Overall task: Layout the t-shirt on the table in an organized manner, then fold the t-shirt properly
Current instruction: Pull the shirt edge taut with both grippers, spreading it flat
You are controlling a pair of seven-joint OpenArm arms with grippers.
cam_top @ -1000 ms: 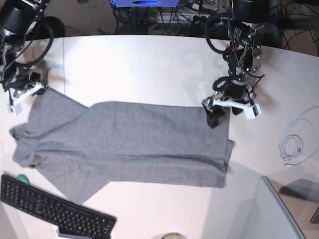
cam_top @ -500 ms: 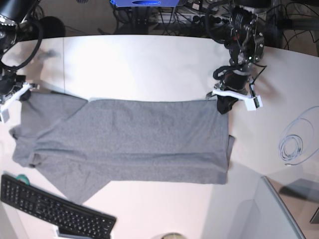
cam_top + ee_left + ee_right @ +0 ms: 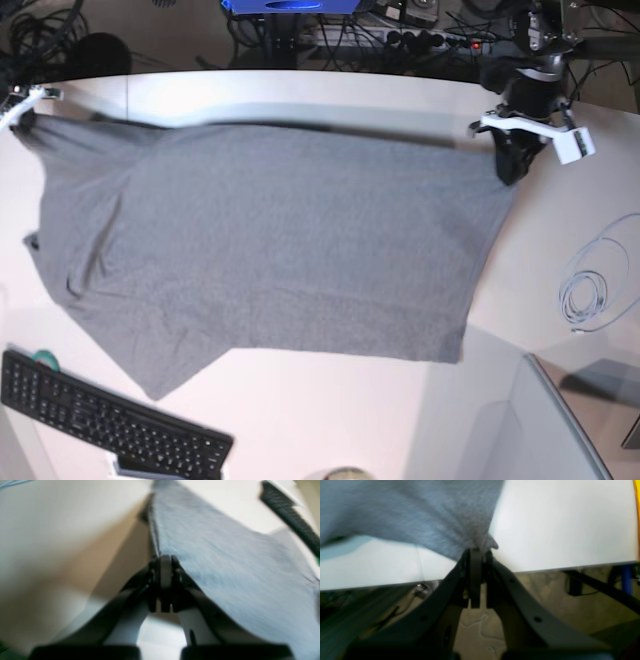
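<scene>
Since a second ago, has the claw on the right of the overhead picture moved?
Yes. The left gripper, shut on the t-shirt, went up-picture toward the table's far edge.

We're looking at some robotics lab: white table (image 3: 300,95), cable tangle (image 3: 400,40) behind, black keyboard (image 3: 100,420) parked nearby.

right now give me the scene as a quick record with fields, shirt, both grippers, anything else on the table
t-shirt: grey, spread across the white table, far edge lifted and stretched between the two grippers
left gripper: shut on the t-shirt's far corner, at the base view's right
right gripper: shut on a bunched corner of the t-shirt, at the base view's far left
keyboard: black, near left corner, apart from the t-shirt
cable: pale coil, right side of table
</scene>
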